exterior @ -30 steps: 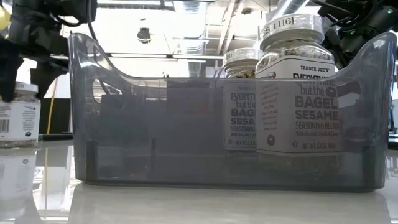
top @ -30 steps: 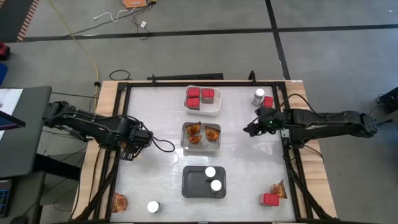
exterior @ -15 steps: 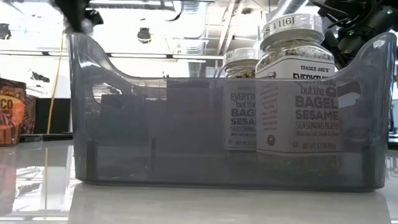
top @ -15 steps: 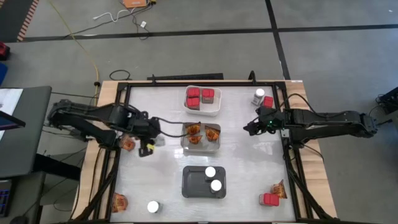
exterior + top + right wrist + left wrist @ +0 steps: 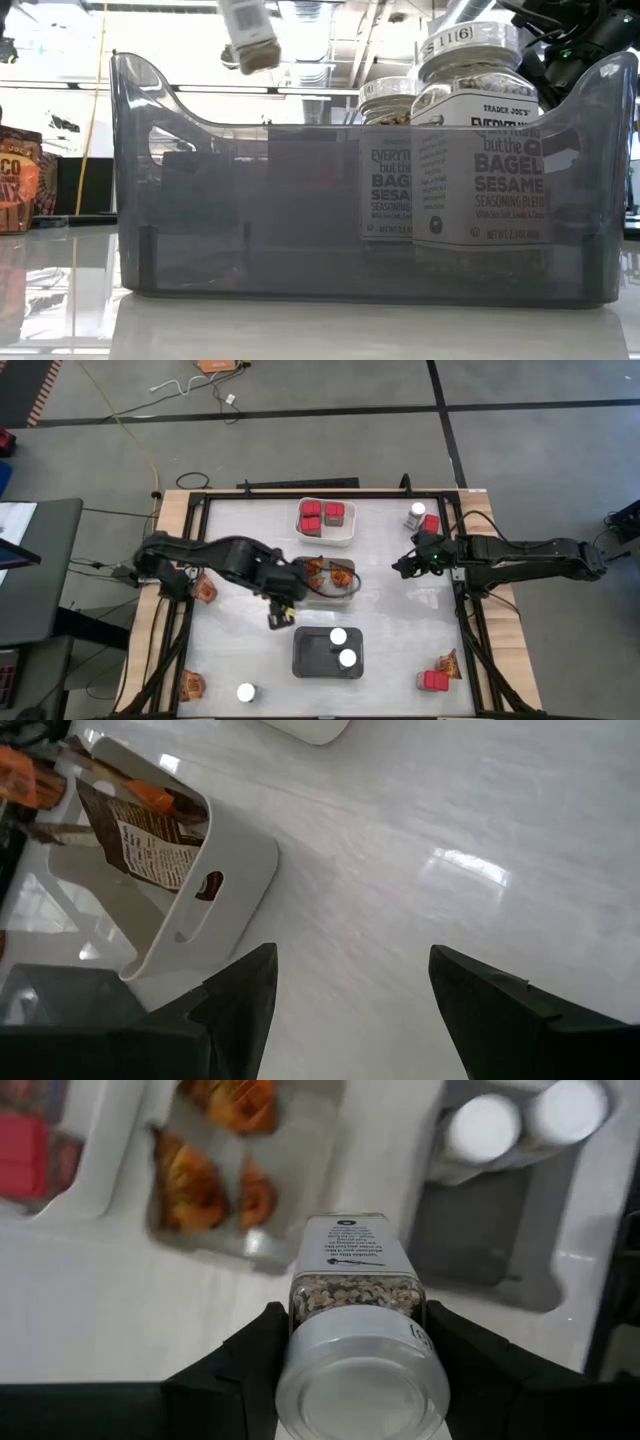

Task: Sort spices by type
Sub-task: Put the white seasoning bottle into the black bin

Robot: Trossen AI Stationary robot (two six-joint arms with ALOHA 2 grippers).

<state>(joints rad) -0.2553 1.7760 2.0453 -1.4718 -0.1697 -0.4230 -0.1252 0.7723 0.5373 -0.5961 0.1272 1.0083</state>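
Note:
My left gripper (image 5: 279, 612) is shut on a small spice jar with a white lid (image 5: 356, 1310), carried in the air between the clear tray of orange-brown packets (image 5: 323, 578) and the dark grey tray (image 5: 305, 660). That grey tray holds two white-lidded jars (image 5: 343, 647). In the low view the carried jar (image 5: 248, 35) hangs above the grey tray's left wall. The white tray (image 5: 340, 538) at the far side holds red boxes. My right gripper (image 5: 404, 566) is open (image 5: 350, 1010) and waits over the table's right side. My left gripper pinches the jar between its two fingers (image 5: 240, 1365), one on each side of the jar's upper end just under the lid (image 5: 300, 1335). The fingers come from above, pointing down along the jar. The jar is lifted clear, its bottom hanging down, a little tilted.
Loose items lie about: a jar (image 5: 417, 514) and a red box (image 5: 431, 523) at the far right, a packet (image 5: 447, 664) and a red box (image 5: 432, 681) at the near right, a packet (image 5: 192, 683) and a jar (image 5: 246, 692) at the near left, and a packet (image 5: 205, 591) at the left edge.
My left gripper has lifted the jar off the table near the left edge and carried it rightward and a little toward the near edge, up to the grey tray's far left corner. A packet at the left edge came into view. My right arm has kept still.

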